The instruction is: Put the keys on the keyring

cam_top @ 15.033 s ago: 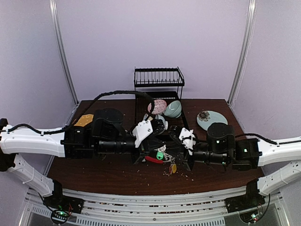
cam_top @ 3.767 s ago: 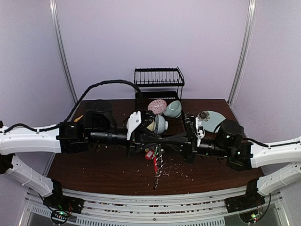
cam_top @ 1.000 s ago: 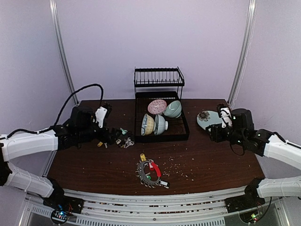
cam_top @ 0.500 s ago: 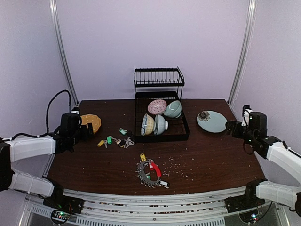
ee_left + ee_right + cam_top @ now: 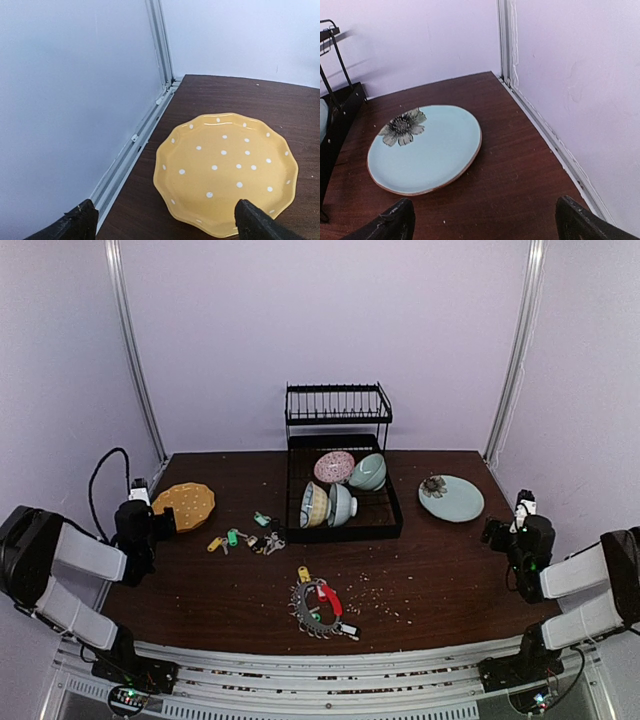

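Nearest, at the middle of the table's (image 5: 450, 575) near part: the keyring (image 5: 318, 606), lying flat, well apart from both arms. Shows as a silver loop crowded with small split rings, with a red sleeve along its right arc, a yellow tag at its far end and a green speck inside; too small to tell how many keys hang there. Looks partly done at best. Farther back and to the left: the keys (image 5: 245, 538), loose in a short row on the wood, with yellow, green and teal tags plus a small silver cluster, none touching the big ring. Judging by that, leaves several keys to fetch and thread on. At the left edge, the left gripper (image 5: 165, 222): jaws spread wide, nothing between them, aimed over a yellow dotted plate (image 5: 225, 170). At the right edge, the right gripper (image 5: 482, 220): likewise gaping and empty, facing a pale blue flowered plate (image 5: 425, 150). Farthest back, at centre: a black dish rack (image 5: 338, 405) holding bowls (image 5: 368, 472).
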Tool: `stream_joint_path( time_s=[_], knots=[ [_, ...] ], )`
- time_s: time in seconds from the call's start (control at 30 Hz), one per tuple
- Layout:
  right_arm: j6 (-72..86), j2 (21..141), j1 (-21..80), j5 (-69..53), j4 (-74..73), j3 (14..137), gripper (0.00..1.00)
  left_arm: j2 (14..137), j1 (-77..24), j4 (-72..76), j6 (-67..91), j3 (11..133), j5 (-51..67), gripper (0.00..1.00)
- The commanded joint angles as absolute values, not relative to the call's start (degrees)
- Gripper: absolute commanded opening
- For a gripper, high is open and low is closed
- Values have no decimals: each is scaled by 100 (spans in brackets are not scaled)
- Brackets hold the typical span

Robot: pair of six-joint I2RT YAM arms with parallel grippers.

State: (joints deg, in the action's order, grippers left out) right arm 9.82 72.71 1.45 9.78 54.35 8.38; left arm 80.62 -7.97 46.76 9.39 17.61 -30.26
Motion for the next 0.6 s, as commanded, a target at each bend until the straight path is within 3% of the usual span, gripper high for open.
stream_joint_path(
  time_s=[0.0,0.17,0.27,0.43,0.57],
  knots=[
    [678,7727,90,769,7389,830,100,8351,-764,6361,133,1776,-2587,98],
    [625,9051,75,154,8800,854,100,9131,-686,9030,-238,721,-1749,98],
    [576,8831,72,203,7611,1235,100,9039,-680,8183,-86,1062,-2030,98],
    [520,8893,77,90,7877,1181,100,9032,-674,8016,-63,1231,-2040,98],
    [796,8812,83,890,8578,725,100,9031,-670,7987,-53,1243,-2040,98]
  ],
)
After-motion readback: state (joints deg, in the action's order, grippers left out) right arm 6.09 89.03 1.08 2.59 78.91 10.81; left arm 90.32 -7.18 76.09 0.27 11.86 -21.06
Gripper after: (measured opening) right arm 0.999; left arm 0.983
